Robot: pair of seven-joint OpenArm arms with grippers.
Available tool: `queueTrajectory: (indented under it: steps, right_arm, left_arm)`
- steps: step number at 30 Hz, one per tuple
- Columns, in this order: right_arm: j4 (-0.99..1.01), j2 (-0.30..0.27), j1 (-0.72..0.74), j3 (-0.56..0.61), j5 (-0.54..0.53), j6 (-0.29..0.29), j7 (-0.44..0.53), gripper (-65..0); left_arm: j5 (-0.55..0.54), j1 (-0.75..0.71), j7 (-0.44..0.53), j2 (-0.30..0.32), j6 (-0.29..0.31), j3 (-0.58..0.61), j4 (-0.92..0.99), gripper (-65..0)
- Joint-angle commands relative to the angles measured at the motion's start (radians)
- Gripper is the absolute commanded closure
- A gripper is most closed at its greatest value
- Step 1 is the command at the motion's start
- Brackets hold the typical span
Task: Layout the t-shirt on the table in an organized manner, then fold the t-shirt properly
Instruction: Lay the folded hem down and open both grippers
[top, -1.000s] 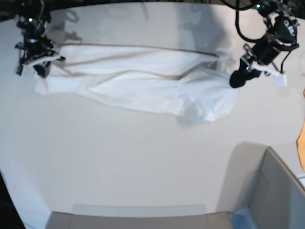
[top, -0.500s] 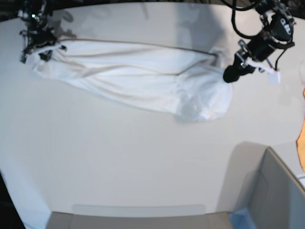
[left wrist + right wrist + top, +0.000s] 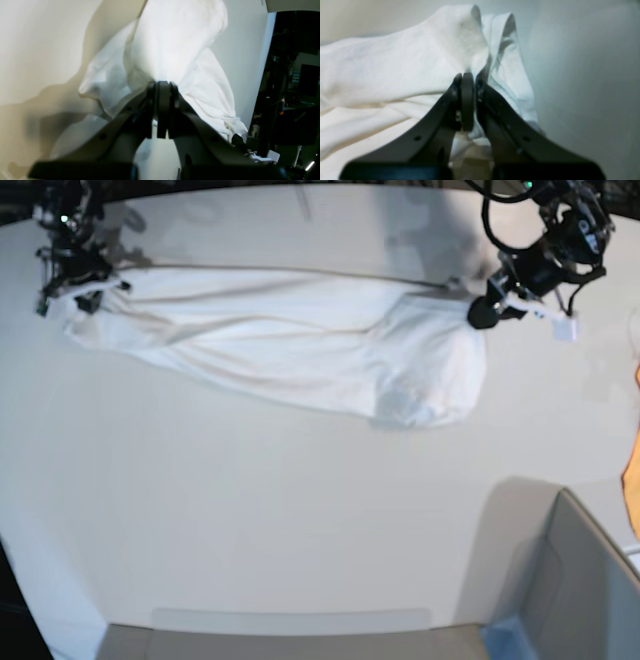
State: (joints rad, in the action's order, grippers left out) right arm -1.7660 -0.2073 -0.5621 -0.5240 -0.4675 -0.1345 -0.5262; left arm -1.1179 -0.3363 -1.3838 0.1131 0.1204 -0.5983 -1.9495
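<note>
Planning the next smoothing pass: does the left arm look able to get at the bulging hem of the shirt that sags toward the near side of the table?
Probably not yet. The left pincer is shut on the t-shirt, stretching it with the right pincer. The bulge lies close below it with bare table around, but it must let go first.

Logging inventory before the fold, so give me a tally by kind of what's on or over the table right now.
T-shirt: 1, white, stretched between both pincers
Pincers: 2, left pincer and right pincer, each shut on the shirt
Grey box-like corner piece: 1
Table: 1
Total: 5
</note>
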Motion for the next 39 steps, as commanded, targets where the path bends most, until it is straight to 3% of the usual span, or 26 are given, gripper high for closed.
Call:
queueTrajectory:
  steps: [1,4,9,14,28,35,39]
  right_arm:
    - [-0.012,-0.011,-0.006,-0.005,0.009,-0.007,-0.004,0.0]
    - [-0.013,-0.011,-0.005,-0.006,0.009,-0.007,-0.004,-1.6]
    - [-0.015,-0.011,-0.009,-0.008,0.009,-0.007,0.001,-18.3]
    - [-0.041,-0.013,-0.011,-0.008,0.009,-0.007,0.002,-28.5]
    - [-0.139,-0.002,-0.114,-0.008,0.008,-0.009,-0.001,-28.6]
    - [-0.255,0.007,-0.141,-0.06,0.005,-0.015,0.005,-28.6]
    - [-0.294,0.012,-0.137,-0.068,0.005,-0.009,0.005,-28.6]
  left_arm:
    - [-0.018,-0.001,-0.012,0.007,0.0,-0.007,-0.018,0.0]
    - [-0.018,-0.001,-0.012,0.006,0.0,-0.002,-0.02,0.0]
    - [-0.018,-0.001,-0.012,0.006,0.0,-0.008,-0.02,-16.4]
    - [-0.018,-0.001,-0.012,0.004,0.0,-0.01,-0.02,-18.2]
    - [-0.027,0.001,-0.012,-0.025,0.0,-0.012,-0.02,-18.3]
    - [-0.204,-0.002,-0.012,-0.025,0.0,-0.07,-0.021,-18.3]
    - [-0.227,-0.001,-0.012,-0.025,0.003,-0.145,-0.021,-18.3]
